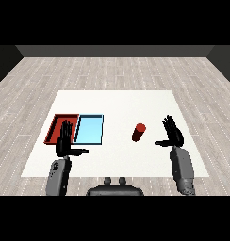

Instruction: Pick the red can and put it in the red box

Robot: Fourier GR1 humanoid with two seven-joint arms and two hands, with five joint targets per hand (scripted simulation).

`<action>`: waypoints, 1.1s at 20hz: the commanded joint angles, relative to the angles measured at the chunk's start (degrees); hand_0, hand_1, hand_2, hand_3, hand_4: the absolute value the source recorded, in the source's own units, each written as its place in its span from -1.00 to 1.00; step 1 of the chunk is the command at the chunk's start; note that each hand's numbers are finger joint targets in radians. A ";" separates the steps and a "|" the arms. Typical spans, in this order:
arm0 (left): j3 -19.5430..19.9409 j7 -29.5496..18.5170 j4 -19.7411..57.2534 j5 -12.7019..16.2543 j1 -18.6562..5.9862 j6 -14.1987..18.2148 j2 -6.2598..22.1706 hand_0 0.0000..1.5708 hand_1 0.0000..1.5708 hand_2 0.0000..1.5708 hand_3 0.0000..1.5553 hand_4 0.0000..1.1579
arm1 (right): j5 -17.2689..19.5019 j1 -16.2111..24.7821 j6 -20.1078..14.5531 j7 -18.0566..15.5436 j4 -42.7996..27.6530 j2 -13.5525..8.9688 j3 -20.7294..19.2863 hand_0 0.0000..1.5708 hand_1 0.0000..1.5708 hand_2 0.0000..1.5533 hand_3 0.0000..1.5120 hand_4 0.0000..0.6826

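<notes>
The red can (138, 132) stands upright on the white table (117, 106), right of centre. My right hand (172, 133) is raised a short way to the right of the can, fingers straight and thumb pointing toward it, not touching it. The red tray (55, 123) lies at the table's left, partly covered by my left hand (65, 140), which is held up with straight fingers and thumb stretched to the right. Neither hand holds anything.
A light blue tray (89, 129) lies directly right of the red tray, between it and the can. The table's front edge runs beneath both forearms. Grey wood floor surrounds the table.
</notes>
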 commanded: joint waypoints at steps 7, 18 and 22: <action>-2.17 4.31 -6.30 -0.60 2.27 1.43 -0.99 -1.00 -1.00 -1.00 -1.00 -1.00 | 2.24 -4.65 -1.79 -4.82 10.05 2.93 2.50 -1.00 -1.00 -1.00 -1.00 -1.00; -1.78 3.95 -7.85 0.40 3.57 0.57 -0.70 -1.00 -1.00 -1.00 -1.00 -1.00 | -1.17 -1.22 -2.47 -2.60 6.59 6.67 4.32 -1.00 -1.00 -1.00 -1.00 -1.00; -0.47 4.18 -3.86 0.07 -1.28 2.15 -0.60 -1.00 -1.00 -1.00 -1.00 -1.00 | 1.02 -5.86 -2.96 -7.92 16.47 7.67 5.05 -1.00 -1.00 -1.00 -1.00 -1.00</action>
